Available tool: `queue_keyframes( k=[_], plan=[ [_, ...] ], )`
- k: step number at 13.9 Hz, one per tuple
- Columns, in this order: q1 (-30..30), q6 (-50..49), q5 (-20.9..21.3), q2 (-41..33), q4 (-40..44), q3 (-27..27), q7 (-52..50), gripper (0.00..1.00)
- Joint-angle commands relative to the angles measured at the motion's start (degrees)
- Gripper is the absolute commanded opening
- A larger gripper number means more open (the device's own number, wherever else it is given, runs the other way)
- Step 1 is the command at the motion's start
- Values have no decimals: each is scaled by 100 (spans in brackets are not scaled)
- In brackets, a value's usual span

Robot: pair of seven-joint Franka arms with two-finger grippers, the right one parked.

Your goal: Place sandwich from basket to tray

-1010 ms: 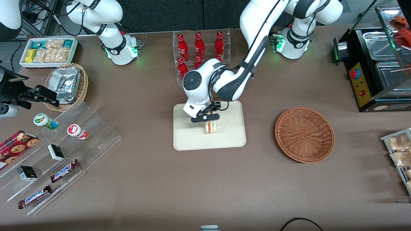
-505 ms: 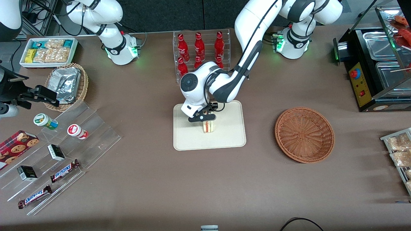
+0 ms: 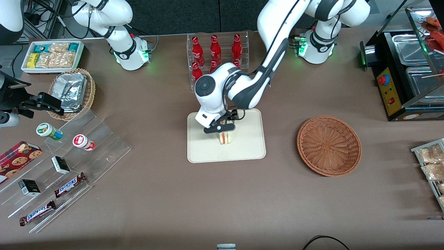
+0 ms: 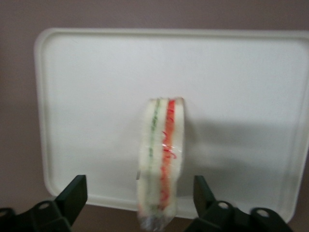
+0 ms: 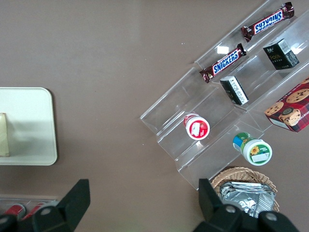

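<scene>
The sandwich stands on its edge on the cream-white tray, near the tray's middle. Its red-orange and green stripe faces the front camera. The left gripper hangs just above it, open. In the left wrist view the two black fingers flank the sandwich with a clear gap on each side, and the tray lies beneath. The gripper holds nothing. The reddish-brown basket sits empty beside the tray, toward the working arm's end. The right wrist view shows the tray's edge and the sandwich.
A clear rack of red bottles stands just past the tray, under the arm's elbow. A clear stepped stand with snack bars and cups, a tan basket of foil packets and a white snack bin lie toward the parked arm's end. A black food warmer stands at the working arm's end.
The gripper and sandwich shifted slightly toward the parked arm's end of the tray, then the gripper opened and rose a little. The arm's forearm swung a little. The sandwich stays standing on the tray.
</scene>
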Motion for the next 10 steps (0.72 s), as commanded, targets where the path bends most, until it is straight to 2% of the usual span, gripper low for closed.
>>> queue_keyframes(
  k=[1, 5, 10],
  plan=[
    [457, -840, -160, -1064, -180, 25, 59, 100],
    [1090, -2045, -99, -2058, -215, 25, 173, 100],
    [2188, -3048, -72, -2964, -443, 33, 1848, 100]
  ],
)
